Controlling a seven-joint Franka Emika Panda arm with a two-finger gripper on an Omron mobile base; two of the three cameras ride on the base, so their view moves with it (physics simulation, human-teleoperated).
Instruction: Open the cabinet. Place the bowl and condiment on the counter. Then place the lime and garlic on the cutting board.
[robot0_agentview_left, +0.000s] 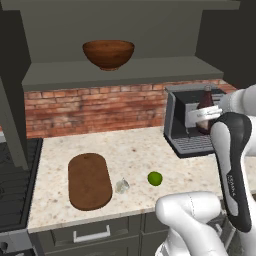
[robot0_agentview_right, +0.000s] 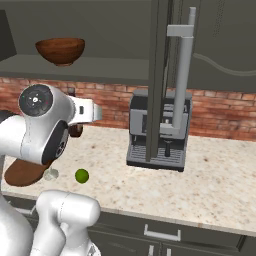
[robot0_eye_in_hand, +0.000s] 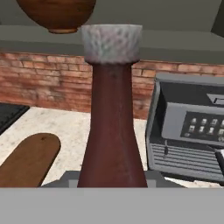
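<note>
Cabinet (robot0_agentview_left: 125, 30): we find it already open, its door (robot0_agentview_right: 159, 75) swung out edge-on in the right base view; that step looks done.
Bowl (robot0_agentview_left: 108, 54): on the cabinet shelf, above the brick wall; not yet brought down.
Bottle (robot0_eye_in_hand: 112, 127): the condiment, upright and close in front of the hand camera; in the left base view it hangs in front of the coffee machine (robot0_agentview_left: 192, 120), clear of the counter (robot0_agentview_left: 135, 155) as far as we can judge.
Gripper (robot0_agentview_left: 209, 114): we read it as pinching the bottle around its middle; the fingertips themselves are hidden behind it in the hand view.
Lime (robot0_agentview_left: 155, 178): on the counter, near the front edge, apart from the board.
Garlic (robot0_agentview_left: 122, 186): on the counter just beside the board's right edge, not on it.
Cutting board (robot0_agentview_left: 89, 180): flat on the counter left of the lime, nothing on it.
Done so far: cabinet opened; bottle out of the cabinet and in transit, we judge.
Left to do: set the bottle down on the counter, fetch the bowl from the shelf, then move the lime and garlic onto the board.
</note>
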